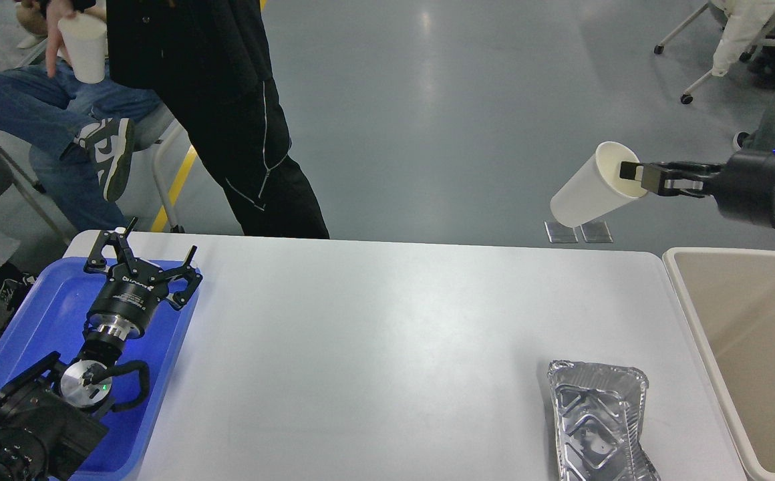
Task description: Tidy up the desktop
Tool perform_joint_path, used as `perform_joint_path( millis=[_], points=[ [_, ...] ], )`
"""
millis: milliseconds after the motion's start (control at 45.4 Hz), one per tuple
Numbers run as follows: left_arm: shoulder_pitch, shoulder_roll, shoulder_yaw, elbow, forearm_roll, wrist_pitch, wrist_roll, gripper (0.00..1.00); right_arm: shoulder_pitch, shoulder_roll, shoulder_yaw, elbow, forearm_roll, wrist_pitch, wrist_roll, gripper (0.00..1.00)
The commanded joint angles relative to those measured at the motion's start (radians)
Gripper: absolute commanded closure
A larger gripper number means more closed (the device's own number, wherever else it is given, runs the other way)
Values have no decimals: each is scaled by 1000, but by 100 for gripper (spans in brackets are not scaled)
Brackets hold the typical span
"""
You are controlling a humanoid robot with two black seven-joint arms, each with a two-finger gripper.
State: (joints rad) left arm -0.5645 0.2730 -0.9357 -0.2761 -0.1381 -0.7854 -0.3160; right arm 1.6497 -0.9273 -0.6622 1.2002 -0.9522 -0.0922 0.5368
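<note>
The white desktop (374,347) fills the lower view. My right gripper (635,175) is shut on the rim of a white paper cup (588,197), one finger inside it. The cup is tilted on its side, held high above the far right edge of the desktop, left of the beige bin (755,347). My left gripper (143,257) is open and empty above the blue tray (40,314) at the left. A crumpled foil tray (598,417) lies on the desktop at the front right.
A person in black (227,113) stands at the far left edge of the desktop, holding another white cup (85,39). A seated person's leg and shoe (107,153) are beside them. Chairs stand on the grey floor at the back right.
</note>
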Motion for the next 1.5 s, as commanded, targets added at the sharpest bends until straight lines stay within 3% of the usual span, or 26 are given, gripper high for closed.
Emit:
perform_joint_path(
  millis=[0, 397, 639, 815, 1124, 1477],
  points=[
    [0, 0, 0, 0, 0, 0, 0, 0, -53, -8, 3, -86, 130, 0, 0, 100],
    [0, 0, 0, 0, 0, 0, 0, 0, -201, -1, 6, -297, 443, 6, 0, 100],
    [0, 0, 0, 0, 0, 0, 0, 0, -350, 5, 111, -424, 587, 17, -3, 100],
    [0, 0, 0, 0, 0, 0, 0, 0, -447, 7, 185, -491, 668, 29, -32, 100],
    [0, 0, 0, 0, 0, 0, 0, 0, -547, 24, 200, -551, 805, 28, -44, 100],
    [0, 2, 0, 0, 0, 0, 0, 0, -629, 107, 202, -665, 932, 28, -112, 100]
  ],
)
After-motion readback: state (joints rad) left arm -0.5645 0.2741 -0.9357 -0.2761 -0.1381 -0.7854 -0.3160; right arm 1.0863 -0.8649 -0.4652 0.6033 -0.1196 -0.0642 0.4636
